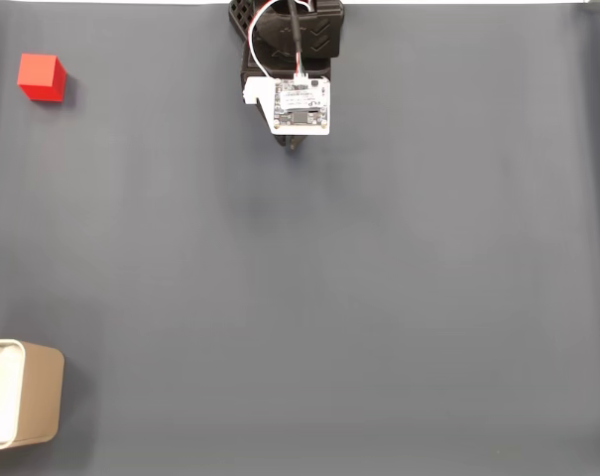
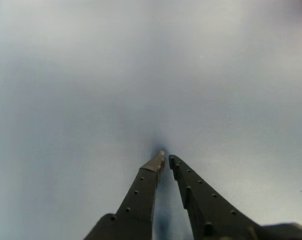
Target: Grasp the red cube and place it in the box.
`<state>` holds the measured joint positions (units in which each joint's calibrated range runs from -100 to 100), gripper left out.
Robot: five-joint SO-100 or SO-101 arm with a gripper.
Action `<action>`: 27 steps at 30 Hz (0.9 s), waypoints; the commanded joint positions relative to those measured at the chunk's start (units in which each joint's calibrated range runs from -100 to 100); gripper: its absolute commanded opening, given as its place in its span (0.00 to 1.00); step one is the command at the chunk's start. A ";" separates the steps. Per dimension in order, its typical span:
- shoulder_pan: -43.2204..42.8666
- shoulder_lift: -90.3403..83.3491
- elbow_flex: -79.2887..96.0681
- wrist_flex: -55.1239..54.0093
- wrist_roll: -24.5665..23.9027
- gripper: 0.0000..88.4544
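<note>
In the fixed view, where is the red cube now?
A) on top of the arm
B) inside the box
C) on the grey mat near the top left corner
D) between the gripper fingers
C: the red cube sits alone on the mat at upper left, far from the box at lower left.

A plain dark grey-blue tabletop (image 1: pixel 379 297) spans the fixed view, matte and unmarked. A thin white strip (image 1: pixel 458 3) runs along its top edge. The wrist view shows the same surface, blurred.
</note>
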<state>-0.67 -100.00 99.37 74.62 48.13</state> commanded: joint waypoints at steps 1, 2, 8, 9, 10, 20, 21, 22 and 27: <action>0.17 0.09 0.45 1.12 0.20 0.00; 0.17 0.09 0.45 1.12 0.15 0.00; 0.17 0.09 0.45 1.12 0.15 0.00; 0.17 0.09 0.45 1.12 0.15 0.00; 0.17 0.09 0.45 1.12 0.15 0.00; 0.17 0.09 0.45 1.03 -0.29 0.00; 0.17 0.09 0.45 1.03 -0.29 0.00; 0.17 0.09 0.45 1.03 -0.29 0.00; 0.17 0.09 0.45 0.87 0.05 0.00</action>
<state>-0.67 -100.00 99.37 74.62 48.13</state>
